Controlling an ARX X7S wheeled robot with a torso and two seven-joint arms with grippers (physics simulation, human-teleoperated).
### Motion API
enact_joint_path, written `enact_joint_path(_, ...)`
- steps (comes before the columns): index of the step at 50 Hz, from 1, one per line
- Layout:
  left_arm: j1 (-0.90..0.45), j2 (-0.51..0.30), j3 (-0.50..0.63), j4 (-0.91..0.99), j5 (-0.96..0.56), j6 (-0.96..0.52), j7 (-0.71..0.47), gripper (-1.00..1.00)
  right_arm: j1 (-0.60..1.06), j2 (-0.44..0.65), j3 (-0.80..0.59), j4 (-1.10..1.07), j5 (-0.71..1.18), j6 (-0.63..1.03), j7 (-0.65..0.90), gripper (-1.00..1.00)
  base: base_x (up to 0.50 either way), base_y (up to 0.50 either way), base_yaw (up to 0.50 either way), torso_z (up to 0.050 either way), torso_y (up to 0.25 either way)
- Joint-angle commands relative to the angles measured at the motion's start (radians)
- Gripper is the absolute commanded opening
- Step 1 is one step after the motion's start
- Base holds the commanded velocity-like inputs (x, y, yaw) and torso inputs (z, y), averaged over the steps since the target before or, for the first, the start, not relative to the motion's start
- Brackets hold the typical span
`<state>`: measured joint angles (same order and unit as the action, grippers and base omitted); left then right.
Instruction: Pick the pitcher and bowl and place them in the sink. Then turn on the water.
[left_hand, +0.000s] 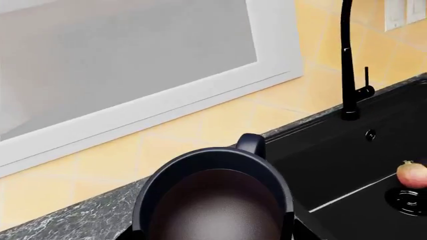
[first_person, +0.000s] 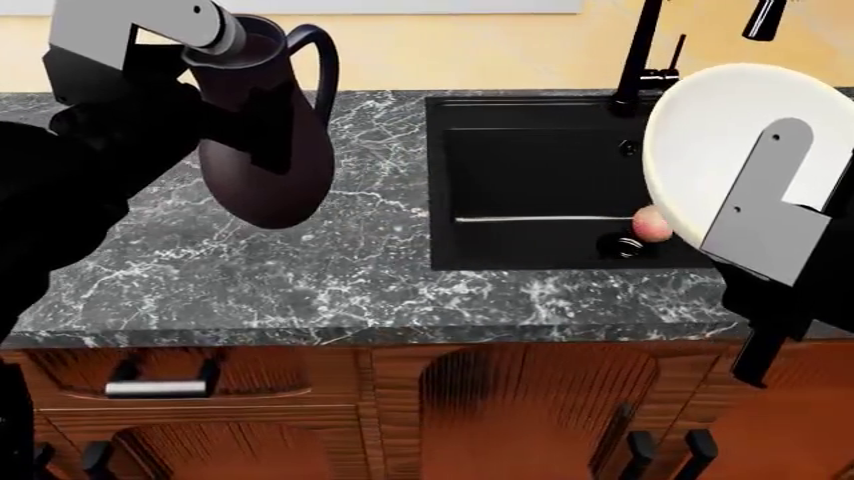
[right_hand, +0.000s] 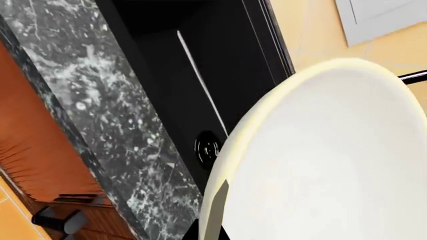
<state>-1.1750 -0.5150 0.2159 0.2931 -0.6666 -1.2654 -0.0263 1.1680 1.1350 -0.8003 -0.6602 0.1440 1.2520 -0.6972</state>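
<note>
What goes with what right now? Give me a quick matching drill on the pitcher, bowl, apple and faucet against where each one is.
Things:
1. pitcher
2. bowl
3. apple
4. faucet

Places:
A. lying in the sink near the drain
B. held up by the right gripper, tilted on edge
C. standing at the sink's back edge
D. held by the left gripper above the counter

Pairs: 1-D, 2-B, 3-A, 4-C
</note>
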Motion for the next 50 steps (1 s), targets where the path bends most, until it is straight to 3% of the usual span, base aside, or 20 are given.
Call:
enact_joint_path(1,-0.019,-0.004,-0.031,0.015,0.017,0.006,-0.026,-1.00,0.002,0.006,0.014,-0.008,-0.018,-0.003,0.008,-1.00,-0.50,0.01,0.00,0.010,0.000)
enact_joint_path(50,-0.020,-0.010,-0.020,0.014,0.005,0.020,-0.036,-1.00,-0.028,0.011,0.033,-0.019,0.000,-0.002,0.027,-1.00,-0.50,0.01,0.00,0.001,0.003)
